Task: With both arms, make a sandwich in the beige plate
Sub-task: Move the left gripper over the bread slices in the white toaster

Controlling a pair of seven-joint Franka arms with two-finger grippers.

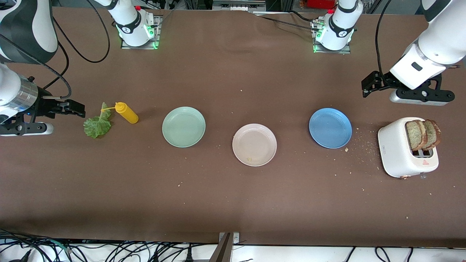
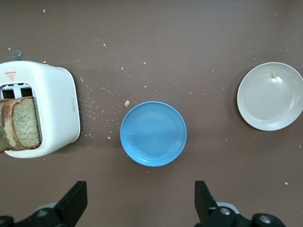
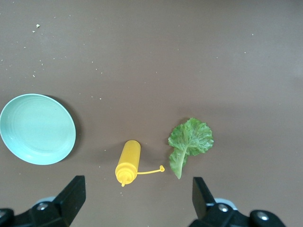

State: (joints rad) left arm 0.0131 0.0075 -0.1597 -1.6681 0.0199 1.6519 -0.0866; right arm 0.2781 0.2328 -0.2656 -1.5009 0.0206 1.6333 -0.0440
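In the front view alone, both spread-fingered tools, left tool (image 1: 368, 87), right tool (image 1: 74, 108).

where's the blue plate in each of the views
Front view: the blue plate sits on the table between the beige plate and the white toaster, toward the left arm's end.
Left wrist view: the blue plate is near the middle of the picture, with the toaster and the beige plate at either side.
Right wrist view: not in it.
Shared landmark: the beige plate, seen in the front and left wrist views.
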